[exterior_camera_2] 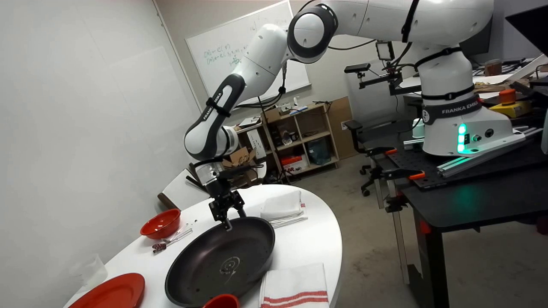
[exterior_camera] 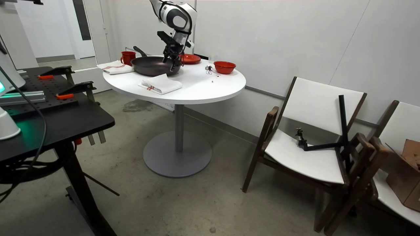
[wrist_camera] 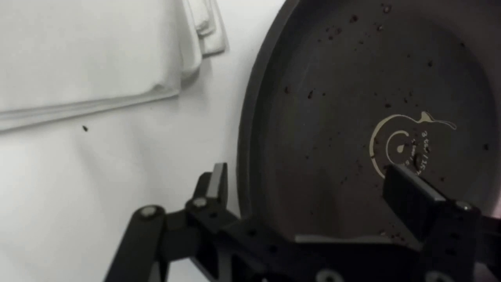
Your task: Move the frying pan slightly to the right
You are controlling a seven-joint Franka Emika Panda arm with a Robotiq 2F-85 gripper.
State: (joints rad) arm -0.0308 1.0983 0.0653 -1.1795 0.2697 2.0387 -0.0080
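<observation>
Frying pan (exterior_camera_2: 219, 262) on round white table (exterior_camera: 210, 89); gripper (wrist_camera: 306, 172) at its rim, fingers apart.
The wrist view shows one finger outside the rim and the opposite finger over the pan's interior; contact with the rim cannot be determined. The pan stands near two folded cloths (exterior_camera: 163, 84), with a red mug (exterior_camera: 129, 58) just beside it. A red bowl (exterior_camera: 224, 68) stands apart.

White arm (exterior_camera_2: 309, 36) stretched out from its green-lit base (exterior_camera_2: 466, 124), forearm (exterior_camera_2: 257, 64) sloping down, wrist (exterior_camera_2: 207, 139) low, jaws pointing downward, spread apart
</observation>
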